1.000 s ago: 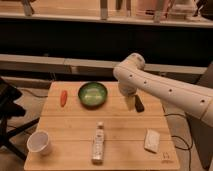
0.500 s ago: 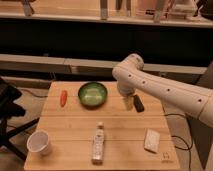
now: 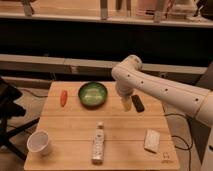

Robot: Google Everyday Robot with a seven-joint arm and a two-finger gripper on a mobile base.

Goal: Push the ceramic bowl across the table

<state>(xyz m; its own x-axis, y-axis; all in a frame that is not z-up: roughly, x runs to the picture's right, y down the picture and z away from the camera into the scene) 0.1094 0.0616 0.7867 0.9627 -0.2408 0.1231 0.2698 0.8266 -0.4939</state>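
The green ceramic bowl (image 3: 93,94) sits upright near the far edge of the light wooden slatted table (image 3: 120,130), left of centre. My gripper (image 3: 132,103) hangs from the white arm (image 3: 165,92), which reaches in from the right. It is well above the table, just right of the bowl and a small gap away from its rim. Its fingers stand open with nothing between them.
A red elongated item (image 3: 63,98) lies left of the bowl. A white paper cup (image 3: 39,143) stands at the near left corner. A clear bottle (image 3: 98,142) lies at the near centre, and a white packet (image 3: 151,140) lies near right. A black frame (image 3: 7,112) stands left of the table.
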